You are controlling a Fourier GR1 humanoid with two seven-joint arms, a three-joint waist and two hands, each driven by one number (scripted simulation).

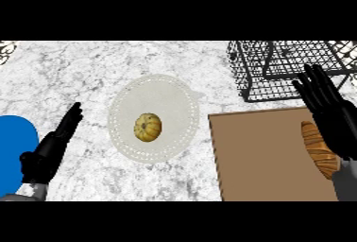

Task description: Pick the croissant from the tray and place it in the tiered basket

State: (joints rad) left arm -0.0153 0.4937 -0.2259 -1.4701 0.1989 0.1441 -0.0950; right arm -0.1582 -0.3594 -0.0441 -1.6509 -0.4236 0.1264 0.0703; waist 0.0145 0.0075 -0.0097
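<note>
A golden-brown croissant [318, 149] lies on the brown tray [265, 156] at its right side. My right hand [333, 118] hovers over the croissant's right edge with straight fingers pointing away from me, partly hiding the croissant. The black wire tiered basket [279, 71] stands at the far right, just beyond the tray. My left hand [52, 144] rests open at the lower left, fingers pointing up.
A white plate [155, 94] in the middle of the marble counter carries a small yellow pumpkin-like item [148, 126]. A blue object [15, 142] shows at the left edge, beside my left hand.
</note>
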